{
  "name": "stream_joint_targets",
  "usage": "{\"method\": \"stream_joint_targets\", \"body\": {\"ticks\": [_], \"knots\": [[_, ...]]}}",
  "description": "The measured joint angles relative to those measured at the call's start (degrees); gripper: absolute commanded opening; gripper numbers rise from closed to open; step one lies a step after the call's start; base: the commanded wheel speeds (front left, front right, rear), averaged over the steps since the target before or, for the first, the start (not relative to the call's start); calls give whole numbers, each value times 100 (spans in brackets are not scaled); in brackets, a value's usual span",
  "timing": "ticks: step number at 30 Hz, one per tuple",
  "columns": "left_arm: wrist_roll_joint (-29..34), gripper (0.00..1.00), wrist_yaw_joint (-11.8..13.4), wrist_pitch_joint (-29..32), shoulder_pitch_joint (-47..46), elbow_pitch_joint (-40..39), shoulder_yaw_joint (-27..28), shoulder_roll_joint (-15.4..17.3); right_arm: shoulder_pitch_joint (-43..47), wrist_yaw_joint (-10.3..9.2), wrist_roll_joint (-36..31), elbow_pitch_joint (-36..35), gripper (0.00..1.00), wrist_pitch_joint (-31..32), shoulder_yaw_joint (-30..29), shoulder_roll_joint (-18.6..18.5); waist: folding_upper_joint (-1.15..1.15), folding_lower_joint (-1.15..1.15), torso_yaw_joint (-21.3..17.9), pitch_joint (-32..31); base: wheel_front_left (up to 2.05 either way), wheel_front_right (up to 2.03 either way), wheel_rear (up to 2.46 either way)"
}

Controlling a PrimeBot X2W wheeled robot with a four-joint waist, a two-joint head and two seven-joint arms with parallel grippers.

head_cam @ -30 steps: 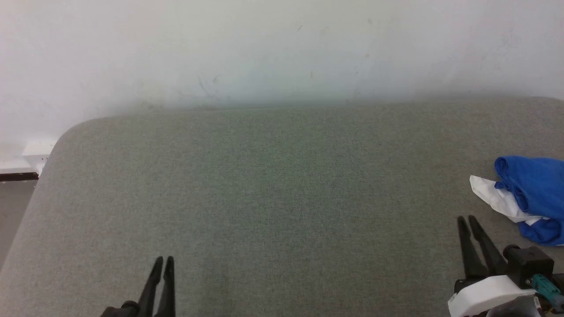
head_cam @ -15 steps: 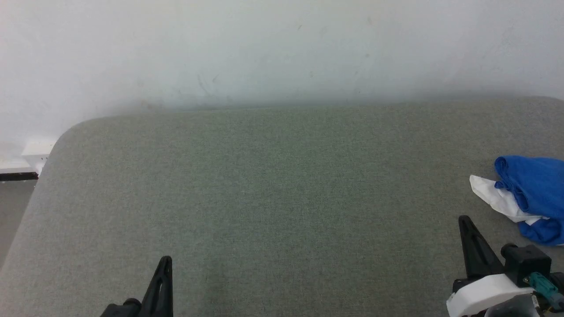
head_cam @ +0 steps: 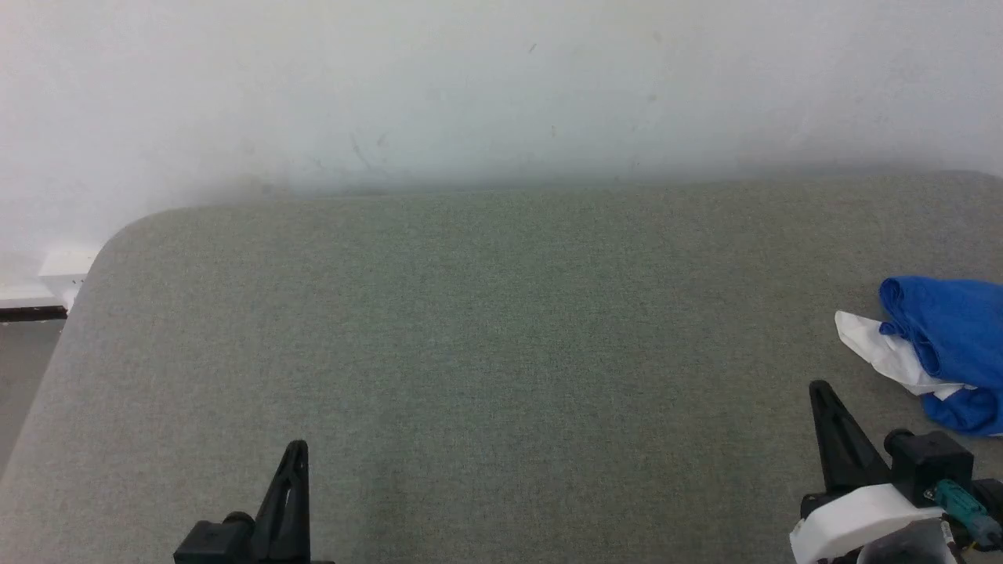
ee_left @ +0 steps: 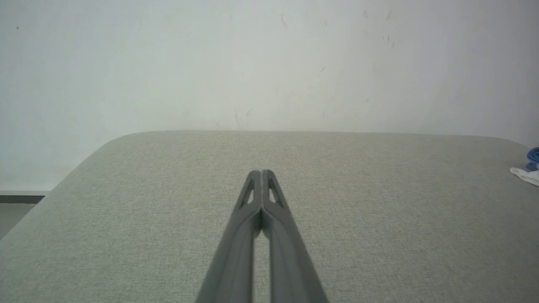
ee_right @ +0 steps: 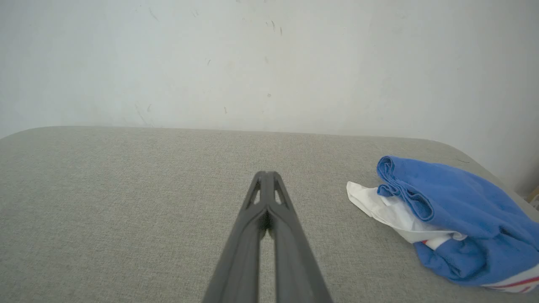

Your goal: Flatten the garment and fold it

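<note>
Here, left gripper [head_cam: 296,448] is seen at the near-left edge of the grey fabric-covered desk [head_cam: 501,313], fingers pressed together on nothing, right gripper [head_cam: 819,386] is held clenched and empty towards the near-right corner, the garment [head_cam: 952,329] is bunched in a blue-and-white heap at the right edge, apart from both grippers.

The head view looks forward and down across the worktop [head_cam: 501,329] to the wall [head_cam: 501,78]. Both wrist views sit lower and nearer, facing that wall; all three catch the garment [head_cam: 948,337] at right.
</note>
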Motion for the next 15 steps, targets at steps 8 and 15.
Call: {"method": "stream_joint_targets", "body": {"ticks": [8, 15], "knots": [[74, 0, -2, 98, -85, 15, 21, -40, -10, 0, -5, -47, 0, 59, 42, 0, 0, 0, -2, 4, 0, 0, 0], [142, 0, -9, 174, -161, 33, 44, -56, -25, 0, -9, -89, 0, 136, 73, 1, 0, 0, -4, 8, 0, 0, 0]]}}
